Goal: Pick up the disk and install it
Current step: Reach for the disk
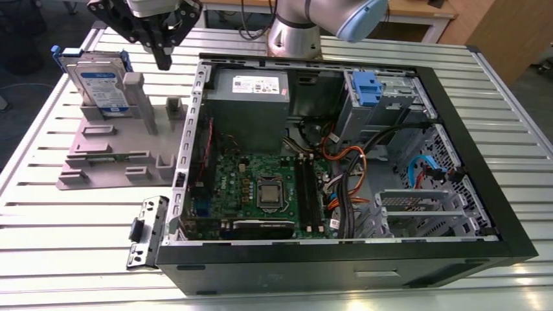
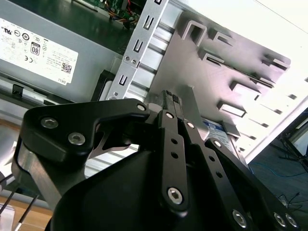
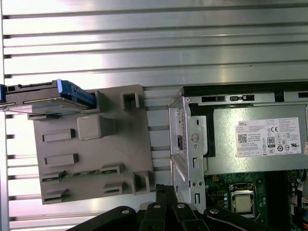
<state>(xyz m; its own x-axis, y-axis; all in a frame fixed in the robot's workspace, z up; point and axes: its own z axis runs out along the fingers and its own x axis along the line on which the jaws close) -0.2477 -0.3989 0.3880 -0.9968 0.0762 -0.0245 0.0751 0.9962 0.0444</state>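
So in the upper left of the exterior view the gripper (image 1: 163, 63) hangs with its black fingers (image 1: 162, 52) pressed together into one point, pinching nothing and touching nothing. Both wrist views show the same thing, with the finger links meeting at the tip (image 2: 171, 100) (image 3: 166, 190). The disk (image 1: 97, 87) stands upright on its edge at the far end of the grey plastic stand (image 1: 112, 152), label facing out and blue bracket round it, just to the exterior view's left of the gripper tip and apart from it. In the first wrist view you see the disk (image 3: 43, 95) edge-on on that stand (image 3: 96, 159). The open computer case (image 1: 467, 149) sits beside the stand on the slatted metal table (image 1: 78, 220), towards the exterior view's right.
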